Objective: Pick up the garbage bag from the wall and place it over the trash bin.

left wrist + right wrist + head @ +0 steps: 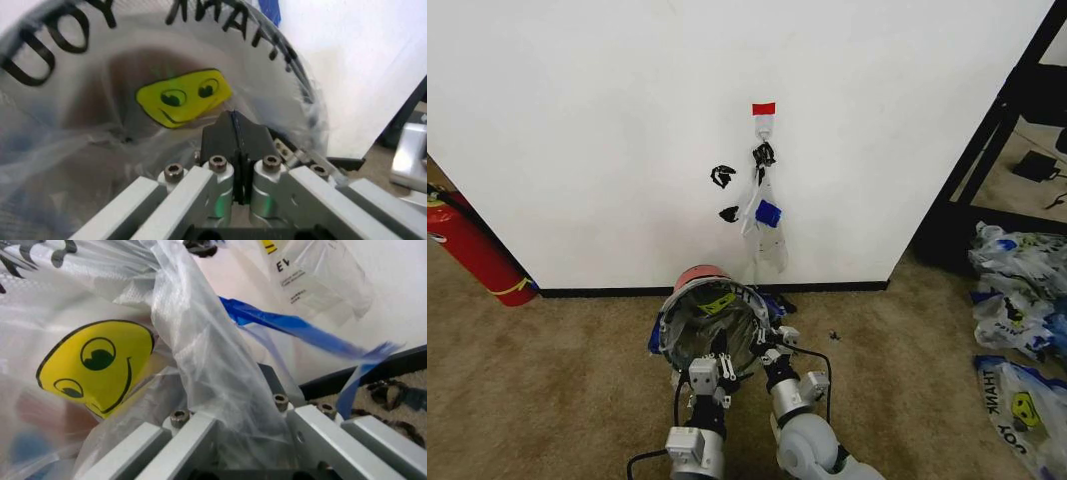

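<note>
Your left gripper (235, 131) has its dark fingers (217, 140) pressed flat together with no gap, tips past the near lip of the trash bin (697, 277); whether any film is pinched between them you cannot tell. Your right gripper (233, 410) sits just beside it at the lip, and a thick fold of the garbage bag (715, 322) drapes straight down between its metal bars, covering most of the fingers, which are shut, and the plastic clearly runs into the jaw. Out from both sets of fingers, the garbage bag is stretched over the bin's mouth, its yellow smiley face (183, 97) sagging into the dark inside, black lettering curving round the far rim, a blue strip (300, 330) trailing off to one side. The bin stands on tan carpet (547, 380) close against the wall (627, 120). Above it a slim clear bag (765, 220) hangs from a hook under red tape (763, 108). A red fire extinguisher (472, 250) is cut off at the far left, more printed bags (1017, 300) lie at the far right, partly out of frame, beside a black frame (987, 150).
</note>
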Robot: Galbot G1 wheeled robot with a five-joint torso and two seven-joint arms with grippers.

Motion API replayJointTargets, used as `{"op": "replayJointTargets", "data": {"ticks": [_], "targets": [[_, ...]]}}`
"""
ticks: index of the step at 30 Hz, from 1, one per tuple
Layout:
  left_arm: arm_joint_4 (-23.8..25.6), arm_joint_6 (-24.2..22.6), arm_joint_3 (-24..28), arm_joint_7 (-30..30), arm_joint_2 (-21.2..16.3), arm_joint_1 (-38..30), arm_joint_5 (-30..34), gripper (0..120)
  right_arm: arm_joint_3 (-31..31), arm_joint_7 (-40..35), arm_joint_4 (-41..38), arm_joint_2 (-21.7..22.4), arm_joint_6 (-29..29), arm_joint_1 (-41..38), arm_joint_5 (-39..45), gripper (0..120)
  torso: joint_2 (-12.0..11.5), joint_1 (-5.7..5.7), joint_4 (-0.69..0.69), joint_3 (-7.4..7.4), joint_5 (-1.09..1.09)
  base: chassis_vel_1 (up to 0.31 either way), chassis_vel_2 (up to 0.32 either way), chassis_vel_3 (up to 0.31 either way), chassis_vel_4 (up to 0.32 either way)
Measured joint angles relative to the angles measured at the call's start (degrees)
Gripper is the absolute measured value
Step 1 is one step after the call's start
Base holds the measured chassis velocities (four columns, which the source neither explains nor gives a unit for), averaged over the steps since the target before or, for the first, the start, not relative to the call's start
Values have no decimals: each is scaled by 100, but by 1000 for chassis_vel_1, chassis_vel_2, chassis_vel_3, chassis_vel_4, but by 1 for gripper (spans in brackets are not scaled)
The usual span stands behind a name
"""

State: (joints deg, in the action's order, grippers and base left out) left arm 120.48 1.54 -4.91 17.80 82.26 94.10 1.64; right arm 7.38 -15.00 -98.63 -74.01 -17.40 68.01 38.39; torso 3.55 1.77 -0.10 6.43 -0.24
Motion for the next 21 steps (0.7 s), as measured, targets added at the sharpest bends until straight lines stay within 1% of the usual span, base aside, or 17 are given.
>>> {"op": "replayJointTargets", "data": {"ticks": [2,3,4,5,6,7,8,9,10,11,14,16,18,19,21], "targets": [[-162,-17,-162,-124,-249,-68,-17,0,-12,2,55,-12,-23,-41,0,0,0,0,0,0,2,0,0,0,0],[-194,-21,-201,-177,-316,-83,-36,0,-14,2,70,-15,-30,-55,0,0,0,0,3,0,-4,0,0,0,0],[-194,-21,-201,-177,-316,-83,-36,0,-14,2,70,-15,-30,-55,0,0,0,0,3,0,-4,0,0,0,0],[-235,-39,-295,-296,-487,-117,-79,0,-21,2,94,-15,-34,-80,1,0,0,0,6,0,-16,0,0,0,0],[-236,-52,-343,-408,-632,-132,-122,0,-25,2,107,-18,-38,-94,2,0,-1,1,5,2,-19,0,0,0,0],[-186,-76,-439,-599,-876,-193,-184,0,-30,6,139,-25,-42,-114,5,0,0,0,1,0,-8,0,0,0,0],[-149,-98,-494,-710,-1067,-209,-190,0,-37,21,160,-33,-57,-126,6,0,0,0,2,1,-2,0,0,0,0],[-132,-109,-520,-779,-1190,-220,-186,0,-48,36,179,-38,-70,-137,8,0,0,0,2,1,-3,0,0,0,0],[-92,-111,-552,-880,-1393,-255,-164,0,-51,63,198,-44,-90,-145,9,0,0,0,3,1,-5,0,0,0,0],[-92,-111,-552,-880,-1393,-255,-164,0,-51,63,198,-44,-90,-145,9,0,0,0,3,1,-5,0,0,0,0],[35,-158,-573,-1025,-1756,-445,76,0,-52,213,283,-48,-196,-149,-42,0,0,0,2,1,-1,0,0,0,0],[149,-339,-502,-1021,-1947,-625,375,0,-45,300,338,-47,-285,-142,-125,0,0,0,1,1,-1,0,0,0,0],[214,-592,-388,-839,-2036,-807,697,0,-34,403,364,-58,-370,-129,-204,0,0,0,0,1,-1,0,0,0,0],[214,-592,-388,-839,-2036,-807,697,0,-34,403,364,-58,-370,-129,-204,0,0,0,0,1,-1,0,0,0,0],[215,-852,-265,-578,-2036,-1000,1013,0,-26,488,392,-90,-473,-116,-286,0,0,0,3,1,-1,0,0,0,0]]}}
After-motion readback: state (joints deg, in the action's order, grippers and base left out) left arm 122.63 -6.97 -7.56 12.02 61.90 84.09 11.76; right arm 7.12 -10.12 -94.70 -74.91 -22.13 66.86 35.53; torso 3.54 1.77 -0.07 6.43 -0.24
